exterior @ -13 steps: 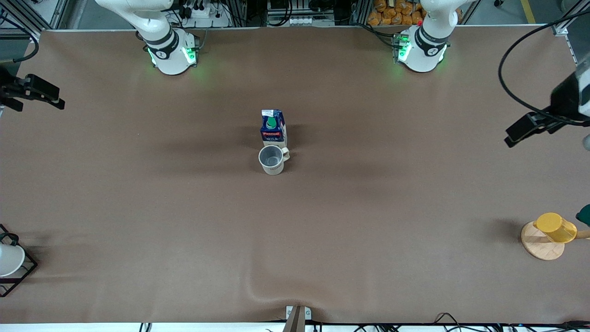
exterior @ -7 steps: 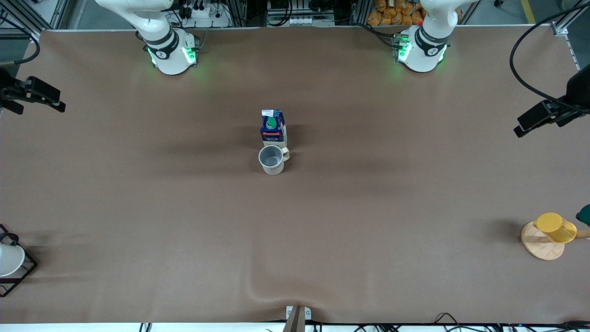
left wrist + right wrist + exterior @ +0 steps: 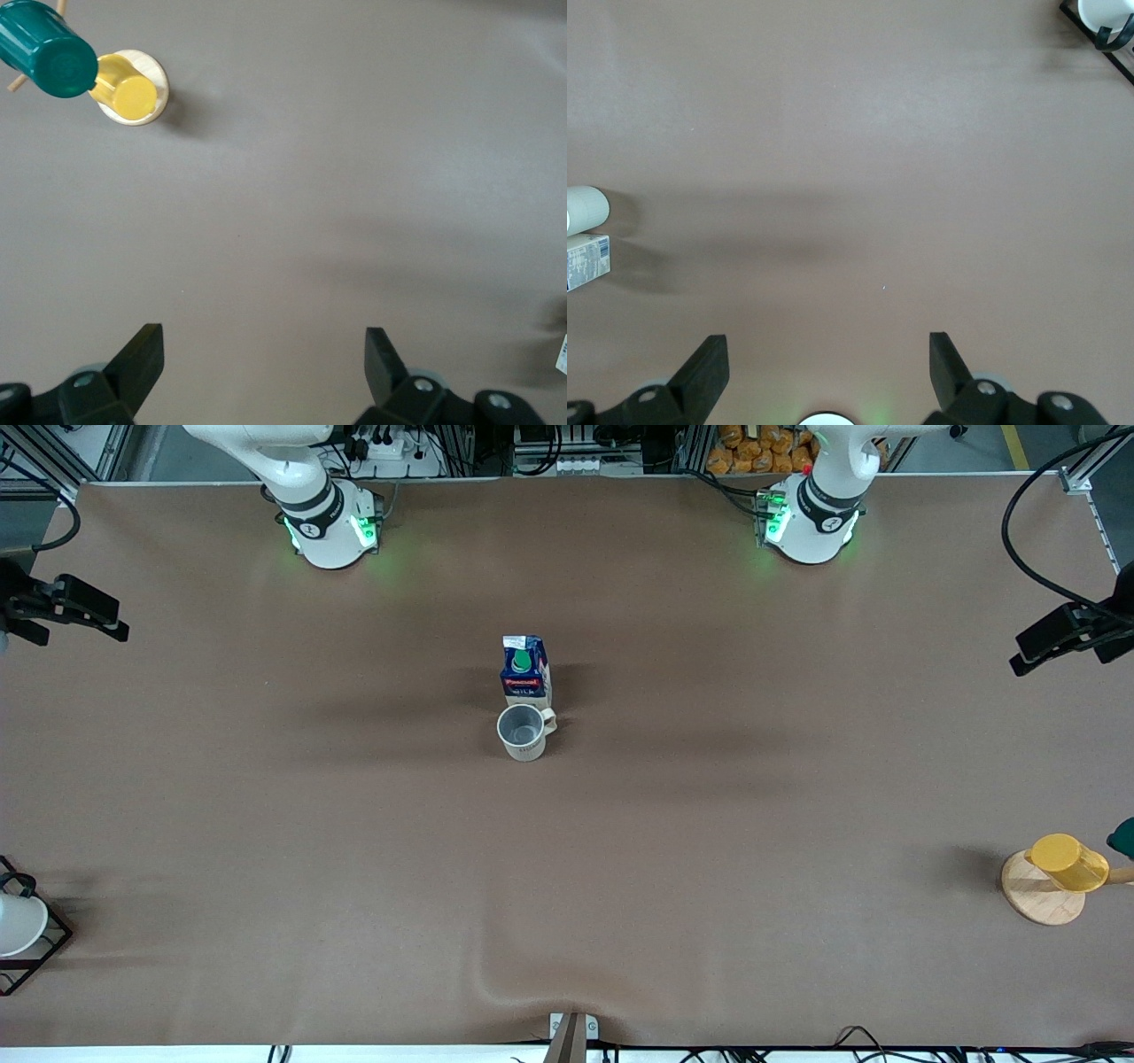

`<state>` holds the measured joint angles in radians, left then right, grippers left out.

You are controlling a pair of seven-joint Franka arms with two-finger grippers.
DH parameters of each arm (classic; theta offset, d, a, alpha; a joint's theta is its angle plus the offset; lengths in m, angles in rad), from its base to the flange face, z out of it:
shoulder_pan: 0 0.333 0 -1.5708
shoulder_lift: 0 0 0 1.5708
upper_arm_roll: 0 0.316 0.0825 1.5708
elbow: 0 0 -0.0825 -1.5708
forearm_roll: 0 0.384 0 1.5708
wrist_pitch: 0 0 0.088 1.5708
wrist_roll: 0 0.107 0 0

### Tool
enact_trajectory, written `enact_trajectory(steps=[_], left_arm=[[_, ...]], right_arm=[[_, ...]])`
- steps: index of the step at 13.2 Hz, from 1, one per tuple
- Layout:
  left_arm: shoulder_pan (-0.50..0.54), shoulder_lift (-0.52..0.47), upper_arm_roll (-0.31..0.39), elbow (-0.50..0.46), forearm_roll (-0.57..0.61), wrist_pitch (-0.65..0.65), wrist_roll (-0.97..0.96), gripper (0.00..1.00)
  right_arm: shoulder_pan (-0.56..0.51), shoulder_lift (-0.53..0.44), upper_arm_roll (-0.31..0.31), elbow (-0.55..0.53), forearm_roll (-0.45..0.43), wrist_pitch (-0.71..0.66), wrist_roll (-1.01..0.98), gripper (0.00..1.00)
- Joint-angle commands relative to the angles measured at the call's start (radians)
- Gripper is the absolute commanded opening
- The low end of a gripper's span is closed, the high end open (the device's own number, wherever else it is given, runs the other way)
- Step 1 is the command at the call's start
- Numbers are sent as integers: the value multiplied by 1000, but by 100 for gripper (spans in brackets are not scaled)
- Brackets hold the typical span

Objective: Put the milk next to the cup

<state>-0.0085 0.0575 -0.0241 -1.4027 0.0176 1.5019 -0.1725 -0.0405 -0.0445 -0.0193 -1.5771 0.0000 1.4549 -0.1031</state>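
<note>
We see the milk point(image 3: 524, 669) upright mid-bench, touching the cup point(image 3: 523, 732), which sits nearer the camera. Our left hand point(image 3: 261, 376) and right hand point(image 3: 826, 372) hang wide open, empty, over bare bench point(image 3: 709, 824).

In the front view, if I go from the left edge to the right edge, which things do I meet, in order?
Right gripper → white cup in its black wire rack → cup and milk together at mid-table → yellow cup on a wooden stand → left gripper.
</note>
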Motion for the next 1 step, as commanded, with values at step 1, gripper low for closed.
enact_trajectory(steps=[1], left_arm=[[-37,-27,36,-18,-27,-17,21,100]], right_arm=[[4,-9,1,-11,-2,1,14,100]])
